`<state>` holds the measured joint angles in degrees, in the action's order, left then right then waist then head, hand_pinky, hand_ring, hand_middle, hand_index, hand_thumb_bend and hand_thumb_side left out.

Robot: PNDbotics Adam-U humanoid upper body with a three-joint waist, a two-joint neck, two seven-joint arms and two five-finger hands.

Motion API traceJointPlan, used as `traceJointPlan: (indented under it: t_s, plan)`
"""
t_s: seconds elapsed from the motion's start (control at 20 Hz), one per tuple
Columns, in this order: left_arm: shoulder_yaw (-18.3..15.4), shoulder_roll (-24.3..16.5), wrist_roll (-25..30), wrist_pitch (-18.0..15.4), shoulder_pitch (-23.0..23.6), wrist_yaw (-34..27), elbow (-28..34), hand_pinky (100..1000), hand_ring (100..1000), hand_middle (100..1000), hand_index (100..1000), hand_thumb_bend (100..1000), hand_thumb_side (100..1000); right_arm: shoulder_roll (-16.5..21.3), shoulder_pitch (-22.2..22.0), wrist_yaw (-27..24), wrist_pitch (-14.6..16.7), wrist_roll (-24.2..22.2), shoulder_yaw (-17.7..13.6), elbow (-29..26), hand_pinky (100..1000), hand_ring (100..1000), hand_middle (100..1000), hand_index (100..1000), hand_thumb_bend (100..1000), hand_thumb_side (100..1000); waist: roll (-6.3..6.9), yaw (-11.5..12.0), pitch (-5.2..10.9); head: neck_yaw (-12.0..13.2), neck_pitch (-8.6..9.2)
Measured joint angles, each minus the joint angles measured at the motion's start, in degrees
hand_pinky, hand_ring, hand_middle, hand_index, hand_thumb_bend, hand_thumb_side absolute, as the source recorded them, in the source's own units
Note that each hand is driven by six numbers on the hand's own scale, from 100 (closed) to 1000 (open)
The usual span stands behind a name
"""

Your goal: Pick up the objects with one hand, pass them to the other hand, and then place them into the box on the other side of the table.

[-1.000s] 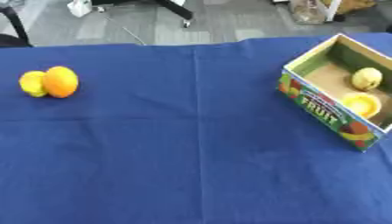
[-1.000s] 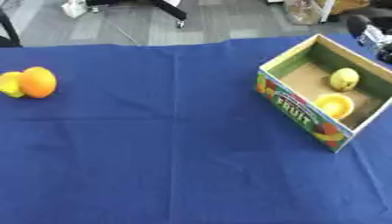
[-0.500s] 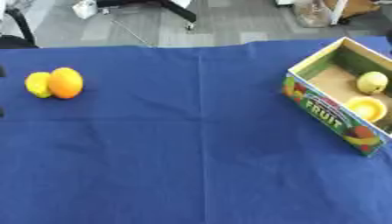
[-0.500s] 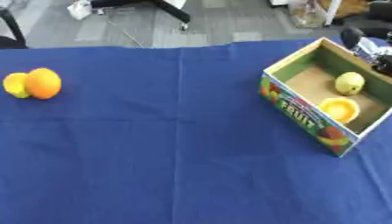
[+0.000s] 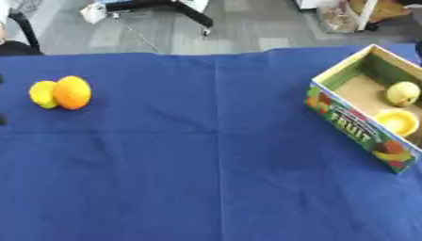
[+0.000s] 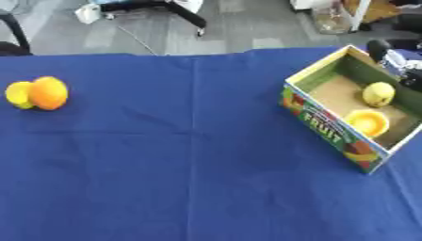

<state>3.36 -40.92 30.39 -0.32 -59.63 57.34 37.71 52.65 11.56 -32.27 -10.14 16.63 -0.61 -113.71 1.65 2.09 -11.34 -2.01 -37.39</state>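
Blue cloth [image 5: 214, 155] covers the table and fills most of both eye views, with a fold line running from the far edge toward the near edge around the middle. At the left of the frame, an orange [image 5: 72, 92] sits on the cloth with a yellow lemon-like fruit [image 5: 43, 94] touching its left side; both rest on the cloth, well apart from everything else. At the right of the frame stands an open cardboard box [image 6: 329, 127], set askew to the table edge, its near long wall printed with the word FRUIT and fruit pictures. Inside the box, on its brown floor, lie a pale yellow-green fruit [image 6: 378, 94] toward the far end and a round yellow-orange piece [image 6: 367, 122] nearer the printed wall; the two are near each other but apart. A dark shape [image 6: 394, 56] with a lighter part shows at the upper right edge of the right eye view, just beyond the box's far corner; it may be part of the right arm, but no fingers can be made out, so the right hand's state cannot be told. A small dark sliver [image 5: 3, 120] shows at the left edge of the left eye view; what it is cannot be told. Beyond the table's far edge is grey floor with chair legs [image 5: 177, 9].
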Motion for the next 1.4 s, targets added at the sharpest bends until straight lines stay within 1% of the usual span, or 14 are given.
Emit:
traceJointPlan:
  t_s: [0.2, 0.45, 0.65, 0.75, 0.8, 0.85, 1.0, 1.15, 1.4]
  plan:
    - [-0.07, 0.07, -0.48, 0.45, -0.94, -1.19, 0.09, 807, 772, 736, 757, 752, 100, -0.45, 0.02, 0.49, 0.07, 0.0, 0.17, 0.0, 705, 843, 861, 868, 428, 274, -0.41, -0.3, -0.66, 0.42, 0.9]
    - [-0.12, 1.18, -1.02, 0.09, -2.93, -2.87, 1.17, 811, 773, 738, 760, 788, 100, -0.92, 0.23, 0.98, 0.1, -0.01, 0.33, 0.0, 705, 843, 860, 867, 429, 275, -0.79, -0.64, -1.18, 0.94, 1.71]
    - [0.56, 2.47, -0.64, -0.75, -4.89, -2.89, 2.4, 814, 776, 739, 759, 796, 100, -0.99, 0.83, 1.22, 0.13, -0.21, 0.72, 0.0, 706, 843, 860, 867, 429, 276, -0.79, -0.87, -1.35, 1.49, 1.79]
    - [0.91, 3.24, -0.22, -1.15, -5.46, -2.65, 2.77, 815, 780, 743, 764, 807, 100, -1.0, 1.11, 1.24, 0.09, -0.47, 0.97, 0.0, 706, 843, 866, 867, 373, 299, -0.79, -0.99, -1.41, 1.86, 1.81]
    - [1.07, 3.58, -0.04, -1.27, -5.69, -2.28, 2.83, 815, 781, 744, 766, 811, 100, -1.03, 1.18, 1.25, 0.07, -0.51, 1.01, 0.0, 706, 843, 868, 867, 358, 305, -0.79, -1.05, -1.43, 2.03, 1.82]
    - [1.11, 3.89, 0.13, -1.34, -5.89, -1.82, 2.83, 814, 782, 745, 769, 811, 100, -1.07, 1.37, 1.26, 0.06, -0.52, 1.02, 0.0, 706, 843, 870, 867, 305, 327, -0.79, -1.2, -1.47, 2.26, 1.91]
    - [1.11, 4.76, 0.45, -1.2, -6.27, -0.18, 2.78, 816, 791, 755, 776, 846, 100, -1.29, 1.67, 1.26, 0.05, -0.51, 1.07, 0.0, 707, 844, 871, 867, 249, 352, -0.79, -1.57, -1.82, 3.07, 2.35]
    - [1.01, 5.57, -0.46, -0.62, -6.59, 2.74, 2.67, 816, 794, 757, 783, 845, 100, -1.5, 2.11, 1.27, 0.04, -0.52, 1.34, 0.0, 707, 844, 872, 867, 231, 362, -0.79, -2.03, -2.11, 3.89, 2.81]
    - [-0.16, 6.71, -4.5, 1.15, -6.61, 7.79, 1.47, 808, 795, 756, 802, 844, 100, -1.95, 2.6, 1.37, -0.17, -0.72, 1.48, 0.0, 707, 845, 873, 866, 225, 367, -0.79, -2.45, -2.57, 4.93, 3.28]
